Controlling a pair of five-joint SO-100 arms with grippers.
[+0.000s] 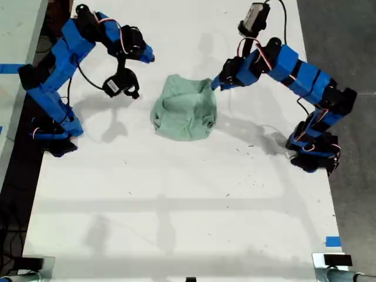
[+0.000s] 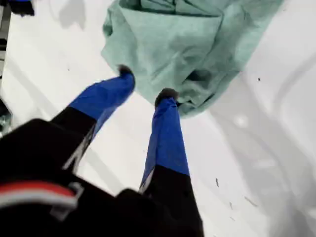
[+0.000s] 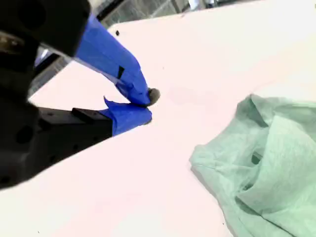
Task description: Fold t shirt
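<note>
Meanwhile, the t shirt (image 1: 184,109) is seen bunched and unfolded, approached by my first gripper (image 2: 145,84) with parted jaws, my second gripper (image 3: 145,104) nearly closed, empty.

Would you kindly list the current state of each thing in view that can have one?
t shirt: bunched in a wrinkled heap on the table, not folded flat.
my first gripper: open, fingertips at the shirt's edge, gripping nothing.
my second gripper: nearly shut, empty, clear of the shirt.
table: bare white top apart from the shirt and the arms.
</note>
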